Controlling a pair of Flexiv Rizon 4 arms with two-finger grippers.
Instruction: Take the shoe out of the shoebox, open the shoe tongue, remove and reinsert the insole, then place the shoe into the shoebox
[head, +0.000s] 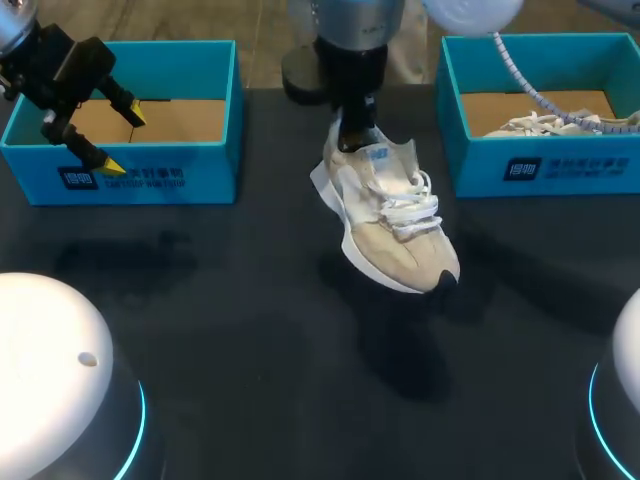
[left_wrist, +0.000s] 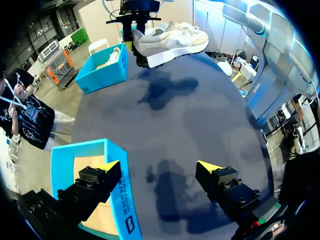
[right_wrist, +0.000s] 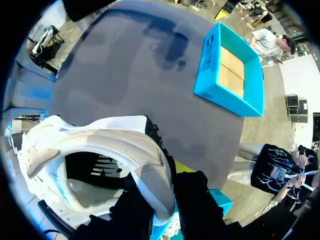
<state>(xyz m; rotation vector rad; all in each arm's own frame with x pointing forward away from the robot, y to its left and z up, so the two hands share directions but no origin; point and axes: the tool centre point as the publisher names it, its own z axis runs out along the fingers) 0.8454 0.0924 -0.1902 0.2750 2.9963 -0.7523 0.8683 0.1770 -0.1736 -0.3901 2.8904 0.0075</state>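
Pale shoe (head: 395, 215) hangs over the tabletop (head: 250, 330), heel clenched in the right jaws; left jaws released above the left box (head: 150, 170); best lowered sole-flat before opening the tongue (head: 380, 158).
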